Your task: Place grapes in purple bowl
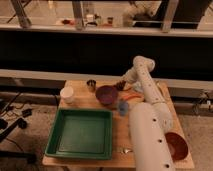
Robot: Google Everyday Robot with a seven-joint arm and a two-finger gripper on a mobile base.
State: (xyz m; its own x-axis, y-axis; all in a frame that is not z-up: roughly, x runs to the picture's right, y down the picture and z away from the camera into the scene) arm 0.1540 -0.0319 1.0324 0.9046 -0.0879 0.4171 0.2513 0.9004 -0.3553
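End effector (121, 85) at grapes (120, 86) near worktop (80, 88) far edge, just right of purple bowl (106, 94); grip state cannot be told.

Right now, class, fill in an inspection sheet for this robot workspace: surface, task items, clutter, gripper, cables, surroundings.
Surface: wooden table.
Job's things: purple bowl at the back centre; grapes just right of it, at the gripper.
Clutter: green tray, white cup, metal cup, blue cup, carrot-like piece, orange bowl.
Gripper: gripper down at the grapes.
Cables: cables on the floor, left.
Surroundings: dark counter behind.
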